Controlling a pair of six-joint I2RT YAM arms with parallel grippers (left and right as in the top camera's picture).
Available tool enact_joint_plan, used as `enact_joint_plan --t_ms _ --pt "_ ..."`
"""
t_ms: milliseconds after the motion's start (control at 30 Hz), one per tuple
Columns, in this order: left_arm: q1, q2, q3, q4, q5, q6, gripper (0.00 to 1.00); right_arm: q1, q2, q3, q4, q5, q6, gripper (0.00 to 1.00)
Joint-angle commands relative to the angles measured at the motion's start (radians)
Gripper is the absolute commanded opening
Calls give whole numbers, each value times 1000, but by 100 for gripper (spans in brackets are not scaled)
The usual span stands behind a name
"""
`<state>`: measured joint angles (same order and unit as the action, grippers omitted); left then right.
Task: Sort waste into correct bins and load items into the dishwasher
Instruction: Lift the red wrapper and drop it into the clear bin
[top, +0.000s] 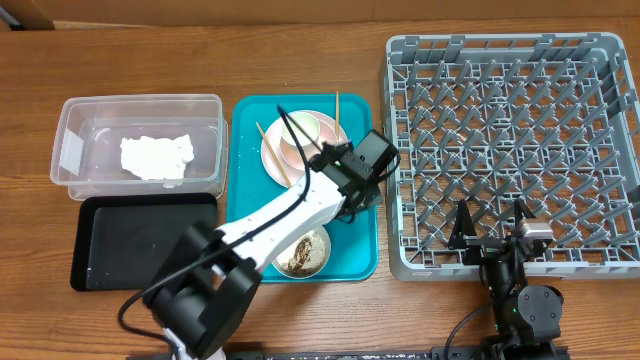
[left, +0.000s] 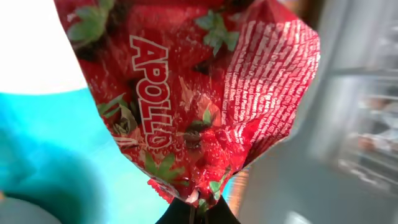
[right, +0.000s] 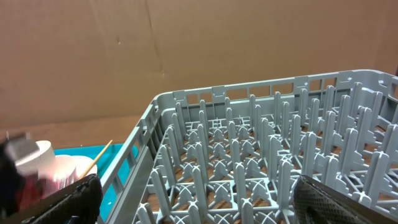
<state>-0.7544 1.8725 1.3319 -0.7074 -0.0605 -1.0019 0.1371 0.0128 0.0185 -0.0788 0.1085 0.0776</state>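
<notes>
Progress as we read it: early. The napkin (top: 157, 156) is in the tub (top: 140, 103) at 10 o'clock, so one waste item is sorted. The wrapper (left: 199, 93) is in hand: the left gripper (left: 196, 213) is clenched on its bottom edge, over the 3 o'clock side of the teal tray (top: 366, 250) at table centre, not yet at either bin. The black tray (top: 130, 245) at 8 o'clock looks bare apart from a few specks. The rack (top: 510, 130) at 3 o'clock holds nothing, so no dish is loaded. The plate (top: 272, 160), the cup (top: 305, 128) and the chopsticks (top: 337, 105) sit at the tray's 12 o'clock. The bowl (top: 303, 253) with scraps sits at its 6 o'clock. The right gripper (top: 490, 225) is spread wide and holds nothing, at the rack's 6 o'clock edge. We judge what's left to be binning the wrapper, dumping the scraps and racking all the dishes. For writing, the wrapper reads "APOLLO" in white capitals over strawberry art. The fine white print on its right flap is too small to read. The napkin in the tub shows nothing legible.
</notes>
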Motion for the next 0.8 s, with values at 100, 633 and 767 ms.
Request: enact_joint_plan --t_ms 100,633,767 --pt "81 -161 73 -51 -93 195 4 -4 -9 -10 6 2 -6 100" --pt "581 -222 72 -280 -97 195 4 -4 -9 -10 6 2 -6 100" --pt "712 -221 72 -279 -96 194 4 -4 -9 -11 6 2 -6 100"
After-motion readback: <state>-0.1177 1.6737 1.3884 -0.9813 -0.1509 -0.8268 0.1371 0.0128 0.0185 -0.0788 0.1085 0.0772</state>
